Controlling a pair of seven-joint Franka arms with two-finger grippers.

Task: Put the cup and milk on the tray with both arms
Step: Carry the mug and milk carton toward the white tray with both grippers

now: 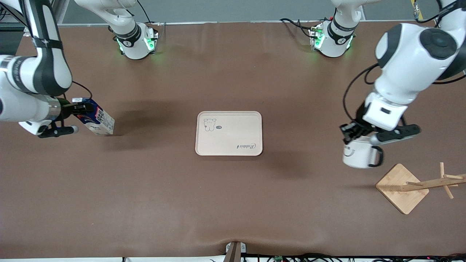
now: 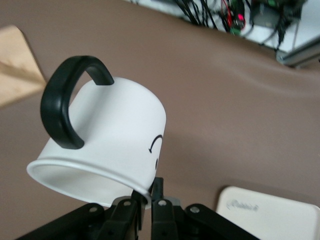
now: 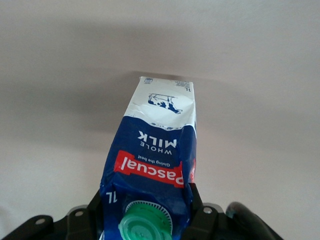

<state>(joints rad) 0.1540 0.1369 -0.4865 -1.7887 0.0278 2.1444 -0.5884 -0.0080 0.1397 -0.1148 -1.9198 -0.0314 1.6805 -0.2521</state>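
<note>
The cream tray (image 1: pixel 229 133) lies flat in the middle of the table with nothing on it; a corner of the tray (image 2: pixel 270 216) shows in the left wrist view. My left gripper (image 1: pixel 354 133) is shut on the rim of the white cup (image 1: pixel 358 154), which hangs above the table toward the left arm's end. In the left wrist view the cup (image 2: pixel 112 137) shows its black handle and part of the smiley, with my left gripper (image 2: pixel 149 199) pinching its rim. My right gripper (image 1: pixel 81 107) is shut on the blue top of the tilted milk (image 1: pixel 98 122). The right wrist view shows the milk (image 3: pixel 159 145) clamped in my right gripper (image 3: pixel 145 212).
A wooden stand (image 1: pixel 402 187) with pegs sits on its diamond-shaped base beside the cup, nearer the front camera. The arms' green-lit bases (image 1: pixel 136 43) stand at the table's back edge. Bare brown table surrounds the tray.
</note>
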